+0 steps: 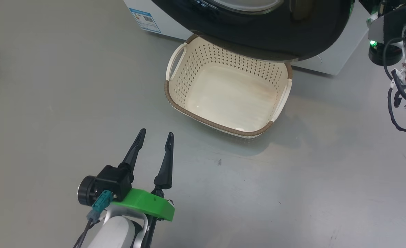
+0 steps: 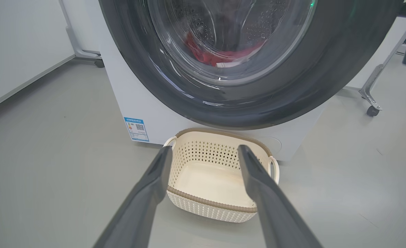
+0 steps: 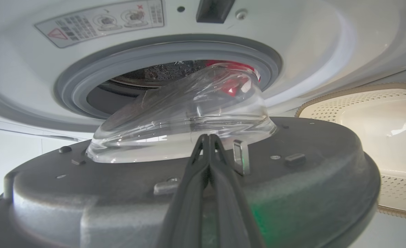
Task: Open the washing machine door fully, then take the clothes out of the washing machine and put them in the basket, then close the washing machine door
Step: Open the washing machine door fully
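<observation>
The right gripper (image 3: pixel 208 137), pressed together, leans on the half-open washing machine door (image 3: pixel 309 165) above the basket (image 1: pixel 170 100) and might slip off its smooth inside (left gripper (image 1: pixel 156 132) spread, empty), so it swings back.

1 basket (image 1: pixel 189 79), 1 door (image 2: pixel 137 69), clothes (image 2: pixel 230 55) count unclear

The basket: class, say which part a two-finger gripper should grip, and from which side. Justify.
Probably grip the left loop handle of the basket from above, one finger through its gap. It stands proud of the rim; the washing machine door overhangs the far side.
</observation>
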